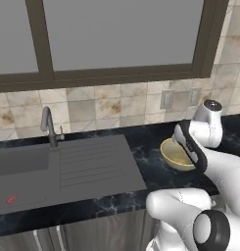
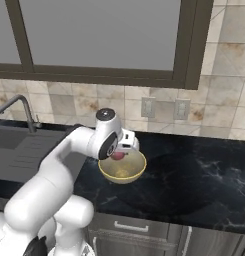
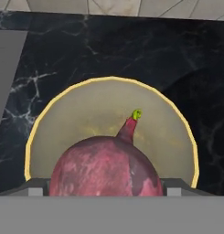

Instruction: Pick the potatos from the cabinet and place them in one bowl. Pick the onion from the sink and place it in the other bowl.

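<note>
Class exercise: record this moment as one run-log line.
phase: placing | gripper: shut on reddish-pink round onion | position: above yellowish-tan shallow bowl on black marble counter | onion not yet released

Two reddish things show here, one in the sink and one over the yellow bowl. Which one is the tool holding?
The onion, the larger dark-red one with a stalk, sits between the tool's fingers above the yellow bowl. The small bright-red bit lies alone in the sink.

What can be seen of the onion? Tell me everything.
The onion is a reddish-pink, mottled round lump with a short tapering stalk tipped yellow-green. It sits between the jaws of the end effector, held above the hollow of the yellowish bowl on the dark marbled counter. Its underside is hidden.
</note>
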Available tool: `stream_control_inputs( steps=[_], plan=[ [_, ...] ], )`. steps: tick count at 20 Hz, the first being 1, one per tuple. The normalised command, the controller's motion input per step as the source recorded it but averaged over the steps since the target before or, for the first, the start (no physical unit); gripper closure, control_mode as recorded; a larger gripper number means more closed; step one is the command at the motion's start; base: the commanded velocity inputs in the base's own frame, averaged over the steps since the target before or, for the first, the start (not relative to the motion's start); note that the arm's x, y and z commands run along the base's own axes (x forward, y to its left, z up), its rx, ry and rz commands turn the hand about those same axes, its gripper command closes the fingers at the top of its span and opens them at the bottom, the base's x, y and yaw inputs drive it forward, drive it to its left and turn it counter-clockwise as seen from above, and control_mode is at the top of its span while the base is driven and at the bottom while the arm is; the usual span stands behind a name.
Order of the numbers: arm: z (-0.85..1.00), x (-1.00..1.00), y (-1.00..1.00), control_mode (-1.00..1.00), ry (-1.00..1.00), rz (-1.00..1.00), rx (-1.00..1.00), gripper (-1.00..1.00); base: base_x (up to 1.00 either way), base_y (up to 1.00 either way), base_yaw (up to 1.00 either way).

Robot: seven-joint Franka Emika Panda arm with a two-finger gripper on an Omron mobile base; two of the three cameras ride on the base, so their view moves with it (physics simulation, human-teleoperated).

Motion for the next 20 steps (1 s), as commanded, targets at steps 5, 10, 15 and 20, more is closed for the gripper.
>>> stream_control_inputs(
  steps=[5,10,15,20],
  plan=[
    [-0.18,0.07,-0.02,-1.00,0.15,0.00,0.00,1.00,0.00,0.00,0.00],
    [-0.37,0.00,-0.02,-1.00,0.08,0.00,0.00,1.00,0.00,0.00,0.00],
    [-0.46,0.02,0.00,-1.00,0.00,0.00,0.00,1.00,0.00,0.00,0.00],
    [-0.44,0.07,0.00,-1.00,0.00,0.00,0.00,1.00,0.00,0.00,0.00]
  ],
)
